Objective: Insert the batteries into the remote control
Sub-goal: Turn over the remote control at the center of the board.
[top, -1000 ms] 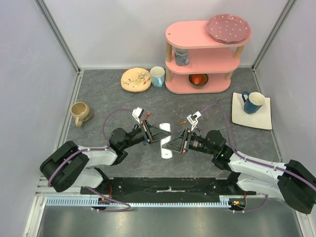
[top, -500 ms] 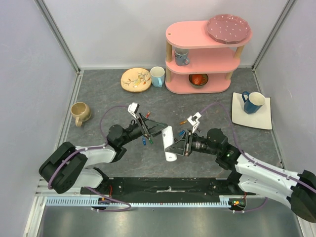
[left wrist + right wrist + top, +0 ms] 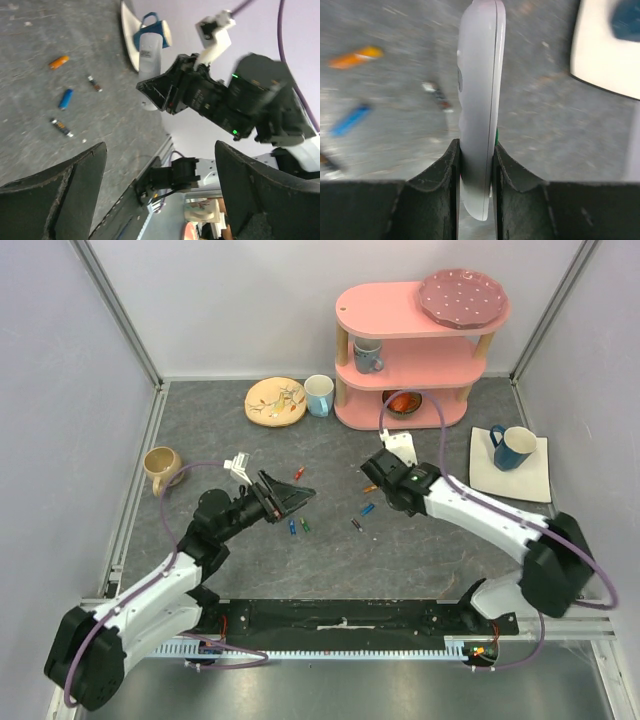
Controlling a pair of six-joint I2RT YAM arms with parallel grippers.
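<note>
We are clenching the right pincer (image 3: 476, 160) on the remote control (image 3: 480, 95), gripping it near one end above the table (image 3: 200, 430), while the left pincer (image 3: 160, 150) is hanging released, empty. The batteries (image 3: 367, 508) are lying scattered below. Held so, the handset may be pivoting or slipping. Its battery bay is hiding from us, and the top view is not showing it.

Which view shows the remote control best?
Right wrist: the remote control is close up, edge-on, clamped in the right gripper. Left wrist shows it small and distant in that gripper. In the top view the right arm hides it.
</note>
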